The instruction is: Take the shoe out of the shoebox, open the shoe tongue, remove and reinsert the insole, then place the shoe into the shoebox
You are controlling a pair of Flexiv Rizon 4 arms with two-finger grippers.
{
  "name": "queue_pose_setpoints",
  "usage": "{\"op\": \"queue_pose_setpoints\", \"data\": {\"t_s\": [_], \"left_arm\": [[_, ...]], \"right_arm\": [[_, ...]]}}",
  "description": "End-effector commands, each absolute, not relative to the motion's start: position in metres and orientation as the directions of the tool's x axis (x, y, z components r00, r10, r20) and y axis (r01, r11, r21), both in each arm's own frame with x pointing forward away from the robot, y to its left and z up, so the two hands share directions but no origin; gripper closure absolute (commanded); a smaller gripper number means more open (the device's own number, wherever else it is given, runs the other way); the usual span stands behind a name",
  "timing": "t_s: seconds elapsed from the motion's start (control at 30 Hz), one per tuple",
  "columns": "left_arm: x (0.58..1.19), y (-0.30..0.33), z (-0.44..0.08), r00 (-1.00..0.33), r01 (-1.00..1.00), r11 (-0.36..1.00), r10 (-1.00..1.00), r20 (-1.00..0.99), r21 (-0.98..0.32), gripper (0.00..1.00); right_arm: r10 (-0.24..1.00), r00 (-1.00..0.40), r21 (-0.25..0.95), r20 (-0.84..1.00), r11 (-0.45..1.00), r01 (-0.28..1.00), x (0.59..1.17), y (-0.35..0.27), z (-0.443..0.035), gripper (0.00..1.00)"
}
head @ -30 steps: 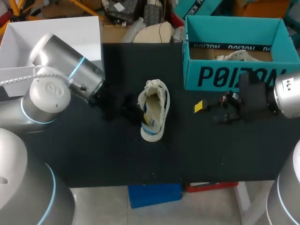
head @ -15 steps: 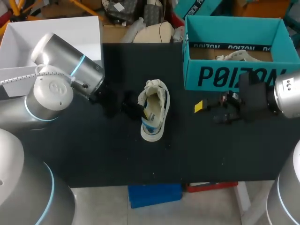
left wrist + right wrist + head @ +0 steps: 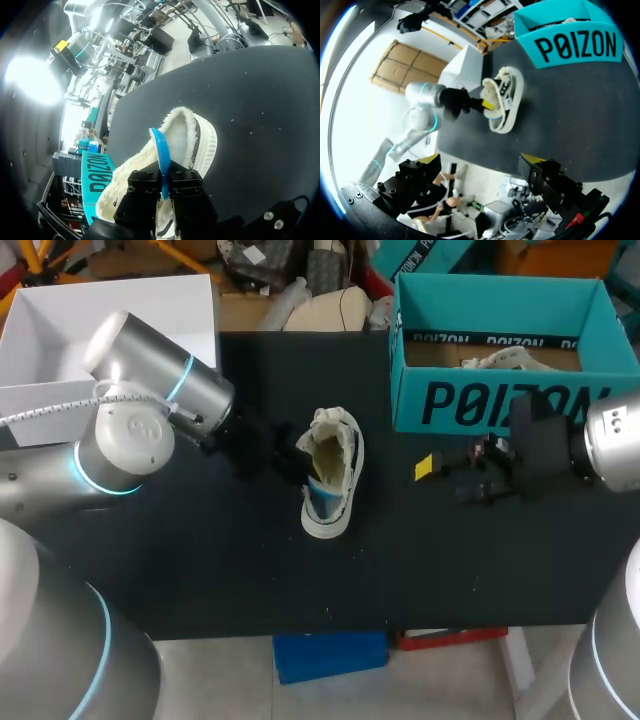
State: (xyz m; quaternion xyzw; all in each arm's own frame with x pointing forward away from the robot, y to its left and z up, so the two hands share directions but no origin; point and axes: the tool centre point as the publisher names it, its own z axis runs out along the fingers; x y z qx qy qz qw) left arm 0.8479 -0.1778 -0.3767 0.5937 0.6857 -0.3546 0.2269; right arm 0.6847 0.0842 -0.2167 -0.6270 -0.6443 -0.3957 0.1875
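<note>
Our left arm has pushed in from the table's left side over the last second, and our left gripper (image 3: 164,176) has stayed right at the shoe's opening. The shoe sits almost where it was, and its inside shows more tan from above than it did. In the left wrist view the two fingers stand together, pinching the thin blue edge of the insole (image 3: 161,150), which rises on edge out of the cream-coloured shoe between them. We judge that the grasp on the insole is made and that pulling it out is the step in hand, with the tongue already folded back enough to let the gripper in. The shoe lies on the black table (image 3: 200,570) near its middle, well apart from the teal shoebox at the far right, where a second pale shoe (image 3: 510,360) rests inside. Our right gripper (image 3: 481,160) has not moved; it hangs in front of the shoebox with its fingers wide apart and nothing between them. Because nothing holds the shoe down, we expect it may drag or lift along with the insole, so the free right arm could be needed to steady it.
</note>
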Motion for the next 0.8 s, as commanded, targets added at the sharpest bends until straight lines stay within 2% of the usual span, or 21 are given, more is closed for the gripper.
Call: {"op": "queue_pose_setpoints", "data": {"t_s": [0.03,0.27,0.53,0.6,0.7,0.8], "left_arm": [[0.848,-0.185,-0.38,-0.182,0.978,0.047,0.678,-0.712,-0.205,1.0],[0.84,-0.187,-0.386,-0.075,0.991,-0.013,0.774,-0.629,-0.134,1.0],[0.83,-0.19,-0.397,-0.048,0.992,-0.028,0.808,-0.587,-0.12,1.0],[0.829,-0.191,-0.398,-0.04,0.992,-0.035,0.816,-0.576,-0.118,0.9],[0.828,-0.19,-0.395,-0.043,0.993,-0.031,0.815,-0.578,-0.117,0.88],[0.832,-0.188,-0.384,-0.035,0.995,-0.027,0.811,-0.585,-0.097,0.63]], "right_arm": [[0.661,-0.142,0.273,0.737,-0.099,0.957,0.685,0.085,-0.216,0.0],[0.661,-0.142,0.273,0.737,-0.099,0.957,0.685,0.085,-0.216,0.0],[0.661,-0.142,0.273,0.737,-0.099,0.957,0.685,0.085,-0.216,0.0],[0.661,-0.142,0.273,0.737,-0.099,0.957,0.685,0.085,-0.216,0.0],[0.661,-0.142,0.273,0.737,-0.099,0.957,0.685,0.085,-0.216,0.0],[0.661,-0.142,0.273,0.737,-0.099,0.957,0.685,0.085,-0.216,0.0]]}}
